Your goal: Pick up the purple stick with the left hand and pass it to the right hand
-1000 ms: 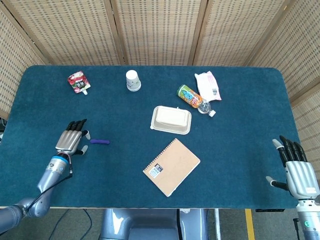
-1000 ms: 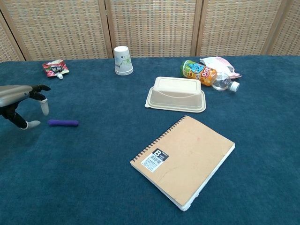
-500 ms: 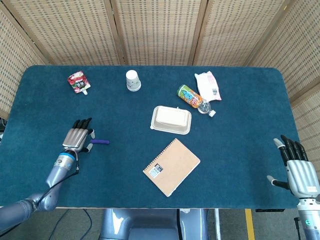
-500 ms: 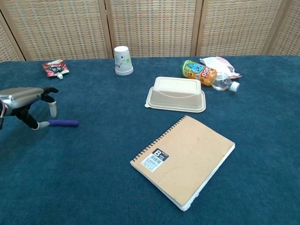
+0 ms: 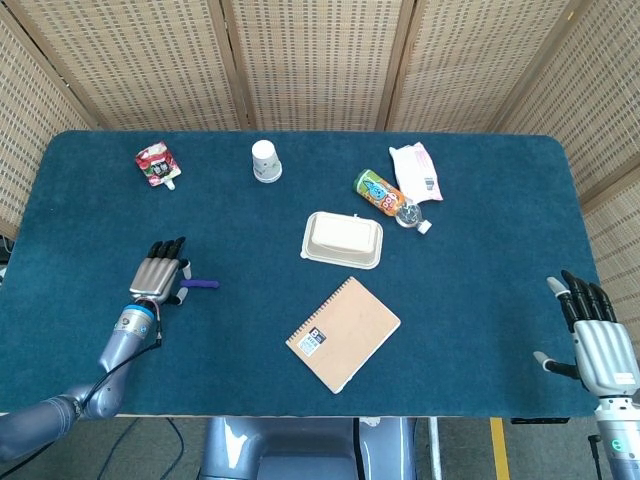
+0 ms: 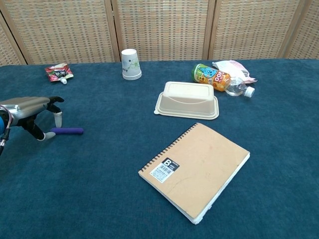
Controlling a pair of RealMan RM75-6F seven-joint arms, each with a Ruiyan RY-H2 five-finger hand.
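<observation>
Purple and slender, the short plastic stick (image 5: 200,284) is lying flat on the dark blue felt-covered table (image 5: 480,300), near its left edge, as the robot's silver left hand (image 5: 158,275) is hovering at the stick's near end with fingers (image 6: 58,115) spread apart and curved downward, straddling that end and holding nothing; whether a fingertip is touching the stick cannot be told. At the table's near right corner, the right hand (image 5: 590,330) is waiting with fingers straight and apart, empty. A tan spiral-bound notebook (image 5: 342,333) is sitting mid-table, well apart from both hands.
</observation>
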